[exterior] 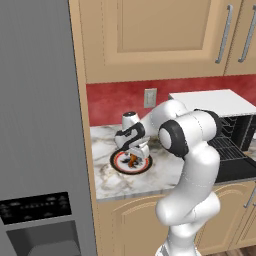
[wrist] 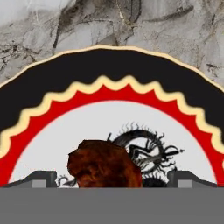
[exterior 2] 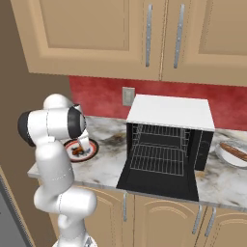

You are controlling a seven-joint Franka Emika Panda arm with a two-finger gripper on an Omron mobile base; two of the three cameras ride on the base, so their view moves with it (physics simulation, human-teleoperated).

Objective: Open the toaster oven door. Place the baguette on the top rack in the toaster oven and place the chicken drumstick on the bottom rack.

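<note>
Nearest the hand camera, the gripper (wrist: pixel 111 181) hangs low over the chicken drumstick (wrist: pixel 105 165), its two dark fingertips (wrist: pixel 41 178) spread as wide as they go, one on each side of the meat and closed on nothing. The drumstick lies on a plate (wrist: pixel 52 94) with a black and red rim and a white middle, which sits on the marbled counter (exterior: pixel 165 172) beside the grey fridge (exterior: pixel 35 125). The meat looks small, light and lumpy, probably a little greasy and yielding at the thick end; I judge the surest hold is across that thick part, with the fingers low enough to catch its widest span so it will not squirt out. Farther along the counter, the toaster oven (exterior 2: pixel 169 112) stands with the toaster oven door (exterior 2: pixel 157 185) dropped flat and the bottom rack (exterior 2: pixel 158 159) bare. Beyond it, the baguette (exterior 2: pixel 235 152) rests on a second plate (exterior 2: pixel 223 157), well apart from the arm.
</note>
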